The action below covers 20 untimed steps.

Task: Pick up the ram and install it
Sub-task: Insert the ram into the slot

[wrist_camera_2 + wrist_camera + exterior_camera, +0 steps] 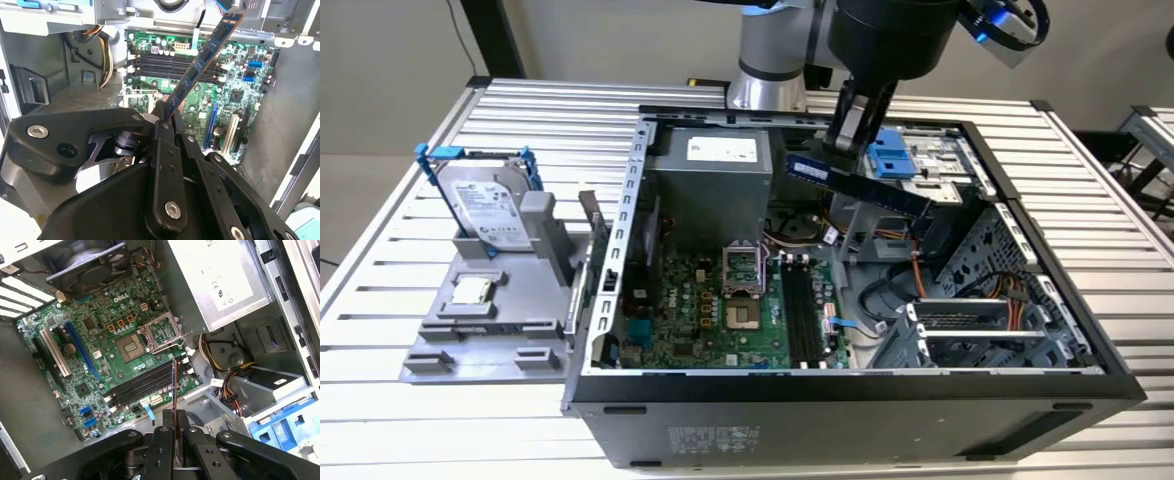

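Note:
The ram [861, 187] is a long blue-green stick with black chips, held in the air over the open computer case [607, 300]. My gripper [838, 148] is shut on it near its middle, and the stick slants out towards the exterior view's right. In the second wrist view the ram [200, 57] rises at an angle from the gripper [166, 114] above the black memory slots [165, 62]. The first wrist view has the ram [174, 385] edge-on, sticking out of the gripper [175, 416] above the memory slots [142, 385]. The slots [801, 310] lie well below the stick.
A silver hard drive in a blue bracket [487, 205] stands on a grey stand at the exterior view's left, with a small square processor chip [471, 290] beside it. Inside the case are the power supply [707, 180], the open processor socket [738, 270], cables and a metal drive cage [974, 330].

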Each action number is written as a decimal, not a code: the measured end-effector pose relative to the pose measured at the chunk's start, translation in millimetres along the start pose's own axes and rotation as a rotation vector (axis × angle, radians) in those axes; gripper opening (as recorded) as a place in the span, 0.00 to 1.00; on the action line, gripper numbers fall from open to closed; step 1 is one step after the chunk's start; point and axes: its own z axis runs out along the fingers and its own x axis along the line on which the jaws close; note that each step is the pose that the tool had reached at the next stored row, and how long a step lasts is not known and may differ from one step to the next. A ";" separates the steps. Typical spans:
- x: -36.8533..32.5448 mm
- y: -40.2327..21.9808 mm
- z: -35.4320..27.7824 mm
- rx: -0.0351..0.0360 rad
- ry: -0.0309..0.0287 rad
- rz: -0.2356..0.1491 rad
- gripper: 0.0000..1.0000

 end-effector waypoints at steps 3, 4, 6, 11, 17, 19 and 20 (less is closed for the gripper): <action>0.0 0.0 0.0 0.0000 0.0000 0.000 0.00; 0.0 0.0 0.0 0.0001 0.0000 0.001 0.00; 0.0 0.0 0.0 0.0001 0.0000 0.001 0.00; 0.0 0.0 0.0 0.0008 -0.0001 0.012 0.00; 0.0 0.0 0.0 0.0043 -0.0006 0.063 0.00; 0.0 0.0 0.0 0.0060 -0.0009 0.087 0.00; 0.0 0.0 0.0 0.0069 -0.0009 0.101 0.00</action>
